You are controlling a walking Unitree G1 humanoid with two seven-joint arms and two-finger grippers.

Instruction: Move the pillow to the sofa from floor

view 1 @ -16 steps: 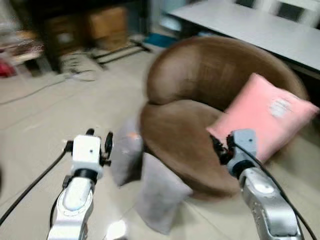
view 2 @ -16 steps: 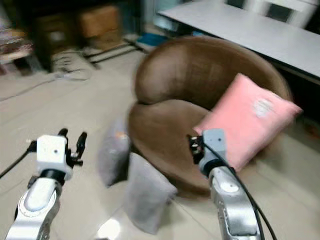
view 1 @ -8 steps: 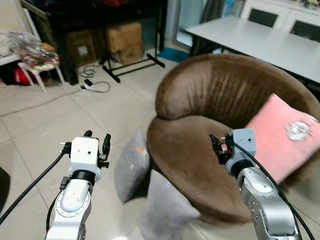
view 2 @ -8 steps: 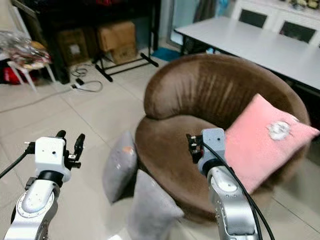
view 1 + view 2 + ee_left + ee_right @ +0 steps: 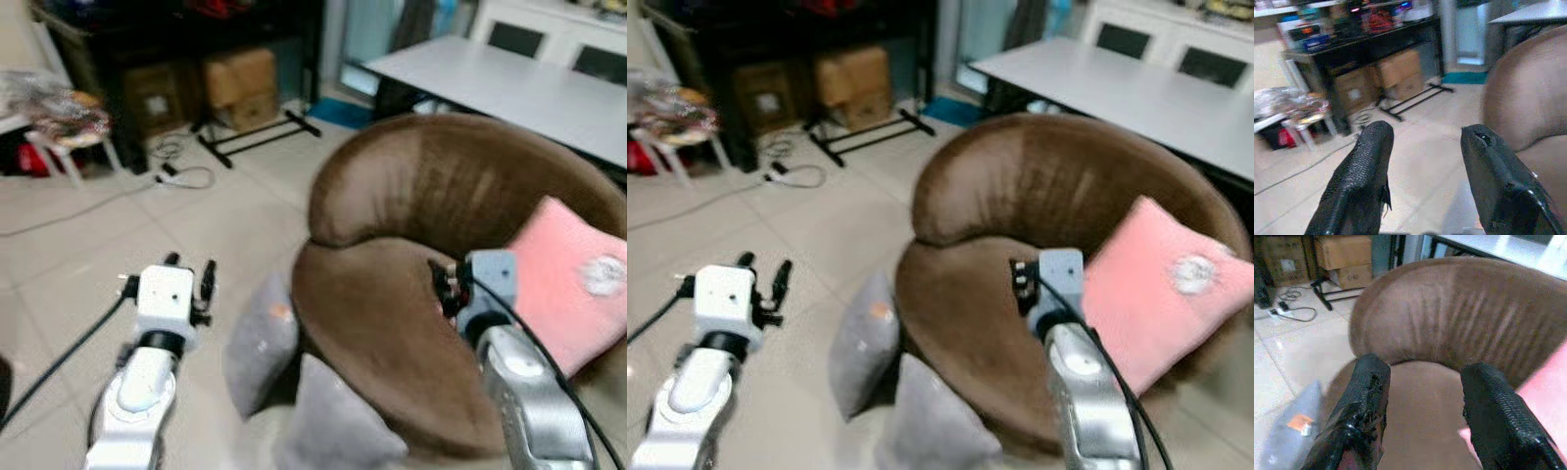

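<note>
Tiled floor (image 5: pixel 78 255), living-room clutter at 11 o'clock: cardboard boxes (image 5: pixel 240 78) under a dark shelf, cable on the tiles. White tabletop (image 5: pixel 1136 93) at 1 o'clock, behind the round brown sofa (image 5: pixel 431 196).

Two grey pillows on the floor, leaning against the sofa's front edge at roughly 6 o'clock from the seat: upper one (image 5: pixel 260 343) with an orange tag, lower one (image 5: pixel 338 431) just beside it, the two look to be touching. Pink pillow (image 5: pixel 1161 294) already sits on the sofa at 3 o'clock.

Left claw (image 5: pixel 188 279) hovers over bare tile at 9 o'clock of the tagged pillow, fingers (image 5: pixel 1359 181) apart, nothing between them. Right claw (image 5: pixel 443 286) hovers over the sofa seat, fingers (image 5: pixel 1364 416) also apart, empty.

Handling guess: pillow is light, soft, will collapse under a pinch and sag once lifted. Fabric looks matte, so slip is unlikely; nothing fragile. Thin fingers on the fat middle would just squash filling. Better to pinch a top corner or the upper seam, or squeeze it between both claws from 9 and 3 o'clock. Tagged pillow is the nearer, more upright target for the left claw.
</note>
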